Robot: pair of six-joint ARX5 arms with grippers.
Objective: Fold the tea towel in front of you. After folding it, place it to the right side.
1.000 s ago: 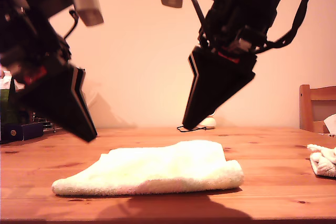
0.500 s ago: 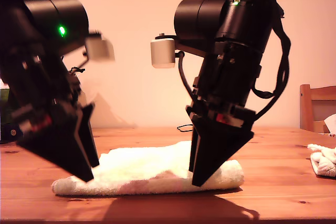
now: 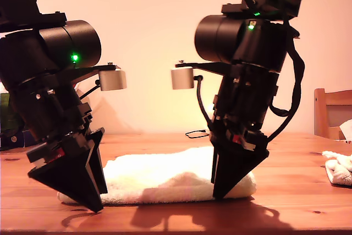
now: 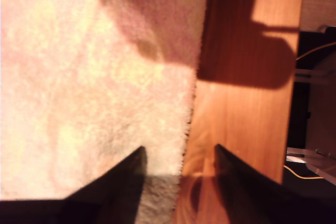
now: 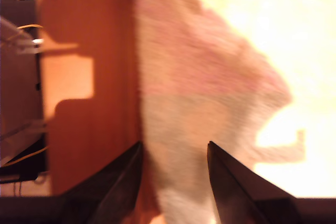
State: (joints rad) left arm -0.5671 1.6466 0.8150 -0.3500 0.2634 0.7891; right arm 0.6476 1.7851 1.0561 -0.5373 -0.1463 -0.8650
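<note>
The tea towel (image 3: 159,177) is pale cream terry, lying folded over in a long low heap on the wooden table (image 3: 297,202). My first gripper (image 3: 94,207) is at the towel's end on the exterior view's left, tips down at the table. In its wrist view it (image 4: 179,148) is open, with the towel (image 4: 89,77) edge running between its fingers. My second gripper (image 3: 219,195) is at the towel's other end. It (image 5: 174,144) is also open and straddles the edge of the towel (image 5: 210,77).
A crumpled white cloth (image 3: 338,168) lies at the exterior view's right edge, with a wooden chair (image 3: 330,111) behind it. Dark boxes (image 3: 14,136) stand at the far left of that view. A thin cable (image 3: 198,134) lies at the back of the table.
Both arms have come down from above the towel. Their tips now sit at table level along the towel's near edge, one at each end.
</note>
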